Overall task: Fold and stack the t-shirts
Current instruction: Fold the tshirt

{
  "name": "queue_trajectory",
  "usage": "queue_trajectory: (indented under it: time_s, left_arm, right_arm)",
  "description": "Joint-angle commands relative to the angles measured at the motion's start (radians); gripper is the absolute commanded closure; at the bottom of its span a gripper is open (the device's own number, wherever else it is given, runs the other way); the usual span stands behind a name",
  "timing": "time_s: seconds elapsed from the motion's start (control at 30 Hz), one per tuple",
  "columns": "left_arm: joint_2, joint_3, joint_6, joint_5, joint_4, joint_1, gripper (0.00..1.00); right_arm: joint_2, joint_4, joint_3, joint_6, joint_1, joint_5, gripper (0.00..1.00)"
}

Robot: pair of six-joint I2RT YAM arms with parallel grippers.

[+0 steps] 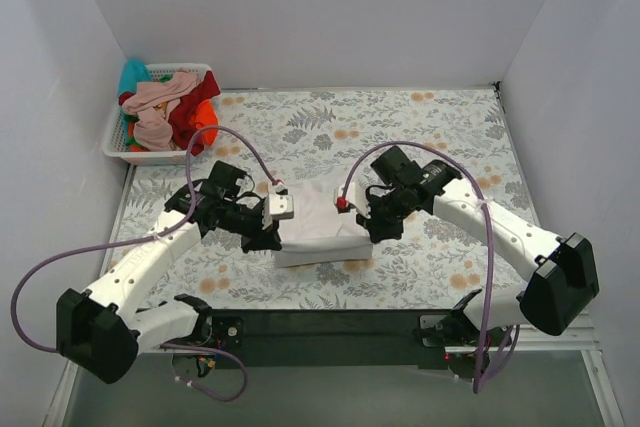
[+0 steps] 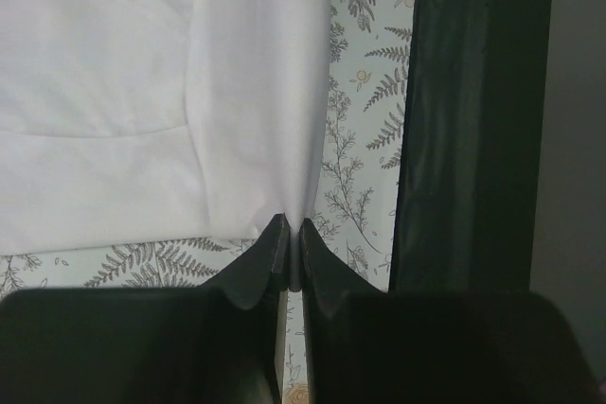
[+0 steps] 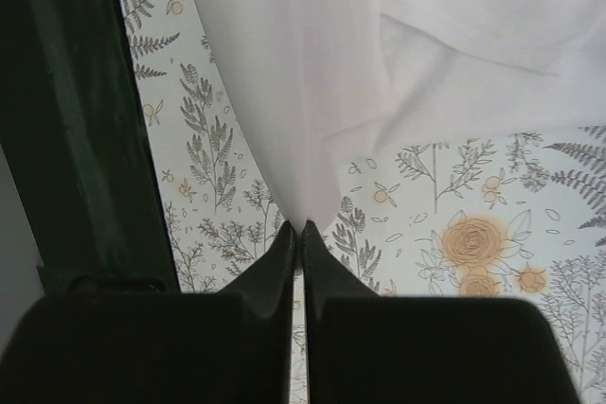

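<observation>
Clamped tight on opposite edges of the white t-shirt (image 1: 318, 217) with left gripper (image 2: 293, 234) and right gripper (image 3: 301, 232), presumably to lift the fold evenly.

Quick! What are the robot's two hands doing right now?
Left hand: closed, pinching an edge of the white t-shirt.
Right hand: closed, pinching another edge of the same shirt.

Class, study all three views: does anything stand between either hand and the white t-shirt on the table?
Nothing visible does. The left hand and the right hand are each shut on an edge of the white t-shirt. The basket of other shirts sits apart at the back left corner.
</observation>
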Motion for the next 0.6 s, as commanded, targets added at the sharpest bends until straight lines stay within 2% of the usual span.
queue_trajectory:
  time_s: [0.0,0.1,0.23,0.4,0.43,0.57]
  left_arm:
    - [0.062,0.113,-0.026,0.013,-0.011,0.042,1.00]
    - [0.212,0.219,-0.009,0.093,0.024,0.145,1.00]
    - [0.380,0.314,-0.020,0.099,0.133,0.228,1.00]
    - [0.626,0.412,-0.049,0.038,0.239,0.277,1.00]
    - [0.653,0.415,-0.070,0.023,0.268,0.282,1.00]
    - [0.746,0.394,-0.113,-0.043,0.406,0.299,1.00]
  right_arm:
    - [0.065,-0.058,0.152,-0.060,-0.066,0.040,0.99]
    - [0.190,-0.063,0.258,-0.114,-0.138,0.029,0.99]
    - [0.428,-0.061,0.489,-0.166,-0.209,0.031,0.99]
    - [0.693,-0.060,0.732,-0.174,-0.249,0.041,0.99]
    - [0.770,-0.058,0.769,-0.169,-0.250,0.044,0.99]
    - [0.911,-0.043,0.886,-0.136,-0.253,0.048,0.99]
